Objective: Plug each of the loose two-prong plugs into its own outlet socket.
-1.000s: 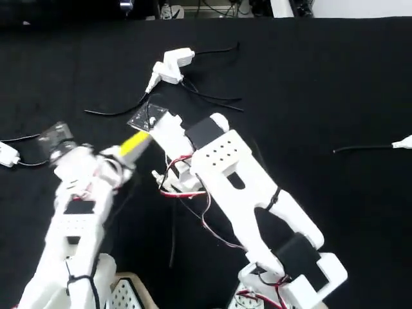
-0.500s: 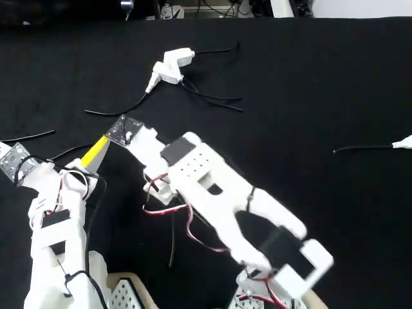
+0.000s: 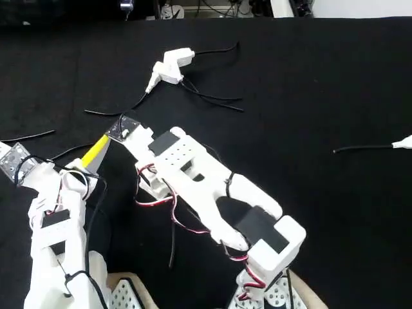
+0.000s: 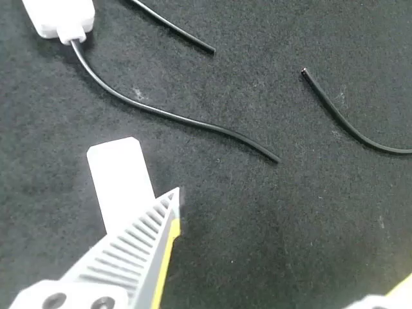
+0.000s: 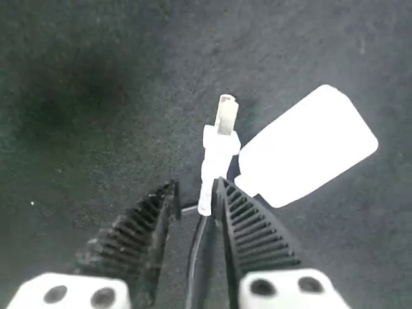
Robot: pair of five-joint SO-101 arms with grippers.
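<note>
My right gripper (image 3: 122,129) hovers left of the table's middle, partly open around a small white two-prong plug (image 5: 219,145). The plug's prongs point away from the wrist and its black cord runs back between the fingers (image 5: 248,222). My left gripper (image 3: 61,149) is near the left edge and stands wide open, with its yellow-edged finger (image 4: 138,238) over bare cloth. Another white plug (image 4: 58,19) with a cord lies just beyond it. At the back, a white outlet block (image 3: 175,63) has a plug (image 3: 152,82) beside it.
A further white plug (image 3: 404,142) with a cord lies at the right edge. Loose black cords (image 3: 212,100) trail over the black cloth near the outlet block and around the left gripper. The table's right half is open cloth.
Over the last second both grippers shifted to the left. In the last half second the right arm's rear links swung and dropped while its gripper moved down.
</note>
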